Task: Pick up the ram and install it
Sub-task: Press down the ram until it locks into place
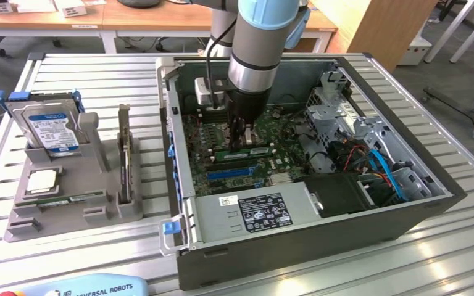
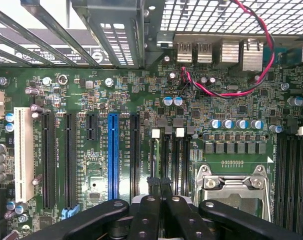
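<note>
Status: tool (image 1: 239, 147) clenched, tips down inside the open dark-grey metal computer case (image 1: 303, 253), right at the green motherboard's (image 1: 212, 132) memory slots, which we'd say is the spot for seating. The ram (image 1: 256, 150), a long thin green circuit-board stick with a pale label, stands on edge along those slots, parallel to the blue expansion slot (image 1: 232, 173). Tool tips are near its middle. We can't tell whether they pinch it or only touch it. A similar green stick (image 1: 60, 198) lies in the grey plastic parts tray (image 1: 97, 213) on the slatted tabletop (image 1: 451, 259).
</note>
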Controlling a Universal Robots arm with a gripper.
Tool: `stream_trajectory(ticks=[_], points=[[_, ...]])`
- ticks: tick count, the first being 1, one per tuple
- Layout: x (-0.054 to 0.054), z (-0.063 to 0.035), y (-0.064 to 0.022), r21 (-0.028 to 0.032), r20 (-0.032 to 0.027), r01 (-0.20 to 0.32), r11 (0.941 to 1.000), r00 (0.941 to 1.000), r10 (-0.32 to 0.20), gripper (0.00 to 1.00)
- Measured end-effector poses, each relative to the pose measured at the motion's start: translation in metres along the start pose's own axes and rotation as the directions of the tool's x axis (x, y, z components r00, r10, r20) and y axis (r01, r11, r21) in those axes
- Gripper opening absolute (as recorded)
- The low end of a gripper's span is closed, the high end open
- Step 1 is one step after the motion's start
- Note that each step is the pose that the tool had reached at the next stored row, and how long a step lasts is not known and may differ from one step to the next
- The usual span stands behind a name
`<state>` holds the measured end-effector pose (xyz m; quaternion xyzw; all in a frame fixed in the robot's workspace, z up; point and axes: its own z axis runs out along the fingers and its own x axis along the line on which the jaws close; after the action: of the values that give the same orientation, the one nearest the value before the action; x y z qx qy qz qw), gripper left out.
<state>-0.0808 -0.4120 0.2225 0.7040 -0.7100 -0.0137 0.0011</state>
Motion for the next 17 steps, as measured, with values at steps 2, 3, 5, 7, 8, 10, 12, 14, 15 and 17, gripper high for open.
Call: stream_trajectory(ticks=[2,3,5,7,8,10,12,14,15,17], points=[[0.0000,0.0000,0.0000,0.0000,0.0000,0.000,1.0000,1.0000,0.000,0.10],[0.0000,0.0000,0.0000,0.0000,0.0000,0.000,1.0000,1.0000,0.000,0.10],[0.0000,0.0002,0.0000,0.0000,0.0000,0.000,1.0000,1.0000,0.000,0.10],[0.0000,0.0003,0.0000,-0.0001,-0.0001,0.000,1.0000,1.0000,0.000,0.10],[0.0000,0.0003,0.0000,0.0000,-0.0001,0.000,1.0000,1.0000,0.000,0.10],[0.0000,0.0004,0.0000,0.0000,0.0001,0.000,1.0000,1.0000,0.000,0.10],[0.0000,0.0003,0.0000,0.0000,0.0001,0.000,1.0000,1.0000,0.000,0.10],[0.0000,0.0004,0.0000,0.0000,0.0000,0.000,1.0000,1.0000,0.000,0.10],[0.0000,0.0005,0.0000,0.0000,-0.0001,0.000,1.0000,1.0000,0.000,0.10],[0.0000,0.0006,0.0000,0.0000,0.0000,0.000,1.0000,1.0000,0.000,0.10]])
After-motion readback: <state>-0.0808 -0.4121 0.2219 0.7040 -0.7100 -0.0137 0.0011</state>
